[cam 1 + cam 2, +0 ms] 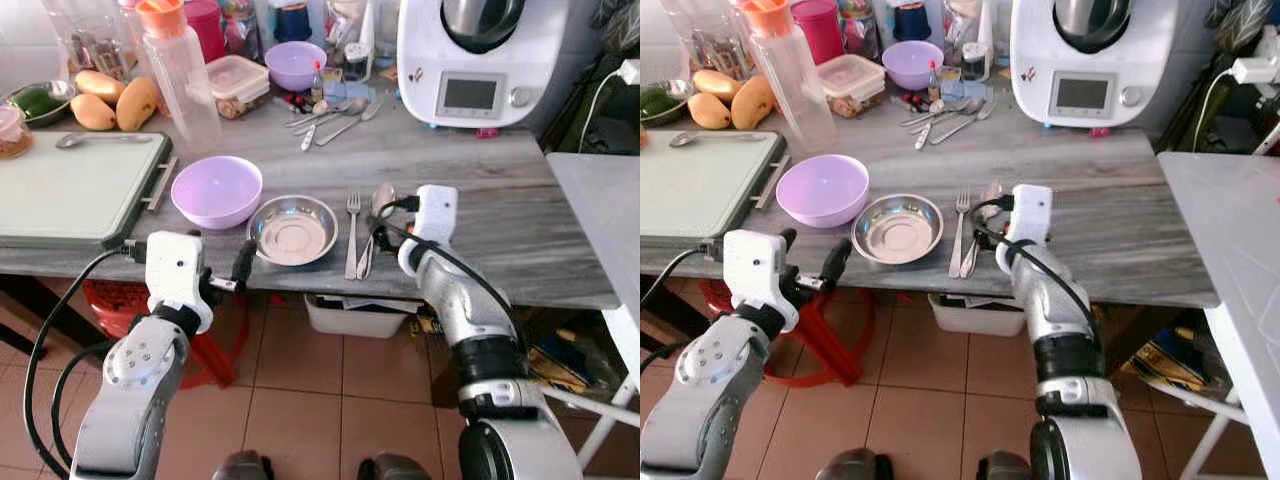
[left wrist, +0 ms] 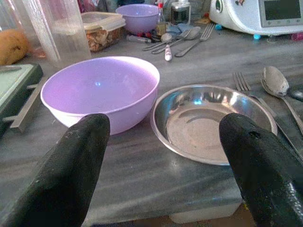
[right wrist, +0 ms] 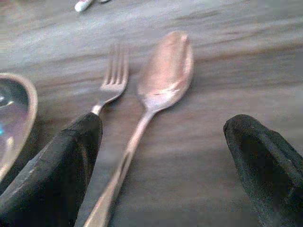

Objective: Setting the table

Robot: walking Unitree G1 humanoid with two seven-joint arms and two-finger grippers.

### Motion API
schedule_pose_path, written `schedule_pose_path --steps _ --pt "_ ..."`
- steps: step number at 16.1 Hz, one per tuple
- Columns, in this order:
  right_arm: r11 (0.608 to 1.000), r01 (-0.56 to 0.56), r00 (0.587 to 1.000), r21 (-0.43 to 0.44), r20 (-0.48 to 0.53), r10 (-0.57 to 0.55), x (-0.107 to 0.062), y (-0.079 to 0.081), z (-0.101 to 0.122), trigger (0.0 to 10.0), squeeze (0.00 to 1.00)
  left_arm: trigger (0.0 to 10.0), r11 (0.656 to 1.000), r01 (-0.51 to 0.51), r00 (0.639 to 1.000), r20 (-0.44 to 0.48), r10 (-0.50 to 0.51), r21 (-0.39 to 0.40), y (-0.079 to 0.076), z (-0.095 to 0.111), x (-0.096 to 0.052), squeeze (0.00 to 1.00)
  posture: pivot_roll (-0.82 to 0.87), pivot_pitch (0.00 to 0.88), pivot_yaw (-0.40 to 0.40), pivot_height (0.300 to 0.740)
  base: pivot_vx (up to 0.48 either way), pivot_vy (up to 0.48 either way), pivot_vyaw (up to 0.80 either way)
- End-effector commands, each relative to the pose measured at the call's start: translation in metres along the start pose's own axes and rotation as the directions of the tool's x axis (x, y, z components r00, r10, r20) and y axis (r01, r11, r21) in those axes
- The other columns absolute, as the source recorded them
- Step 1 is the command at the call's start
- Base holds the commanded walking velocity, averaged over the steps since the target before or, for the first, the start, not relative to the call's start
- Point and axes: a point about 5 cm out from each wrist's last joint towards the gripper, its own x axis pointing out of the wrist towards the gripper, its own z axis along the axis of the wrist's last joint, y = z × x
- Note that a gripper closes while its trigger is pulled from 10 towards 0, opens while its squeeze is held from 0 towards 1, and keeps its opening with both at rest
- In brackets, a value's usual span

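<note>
- Right tool [image 3: 163, 156]: open over spoon [image 3: 163, 78], beside fork [image 3: 112, 78]; handles partly hidden.
- Left tool [image 2: 165, 156]: open at worktop [image 1: 480, 180] edge, facing bowl [image 2: 102, 90] and plate [image 2: 208, 120].

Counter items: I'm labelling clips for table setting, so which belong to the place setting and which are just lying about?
Place setting:
- purple bowl
- steel dish
- fork
- spoon

Lying about:
- mangoes
- plastic bottle
- food processor
- cutting board
</note>
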Motion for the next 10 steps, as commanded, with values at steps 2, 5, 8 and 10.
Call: schedule_pose_path --steps 2,5,8,10 --pt "0.999 -0.041 0.999 -0.028 -0.026 0.040 0.005 0.006 0.000 10.0 0.00 10.0 1.000 0.006 1.000 0.004 -0.006 0.009 0.001 0.004 -0.001 0.00 0.06 0.060 0.057 0.740 0.000 0.000 0.00" --pt "0.998 -0.027 0.997 -0.061 -0.073 0.022 0.008 0.001 -0.005 10.0 0.00 10.0 1.000 0.008 1.000 0.001 -0.008 0.008 0.000 0.004 -0.002 0.00 0.06 0.064 0.059 0.740 0.000 0.000 0.00" --pt "0.996 0.031 0.994 -0.082 -0.100 -0.039 0.009 -0.010 -0.008 9.7 0.00 10.0 1.000 0.007 1.000 0.000 -0.007 0.006 -0.001 0.004 -0.002 0.00 0.06 0.066 0.056 0.740 0.000 0.000 0.00" --pt "0.996 0.041 0.992 -0.082 -0.116 -0.050 0.009 -0.013 -0.011 4.3 0.00 10.0 1.000 0.006 1.000 -0.002 -0.006 0.005 -0.001 0.003 -0.002 0.00 0.06 0.066 0.054 0.740 0.000 0.000 0.00"
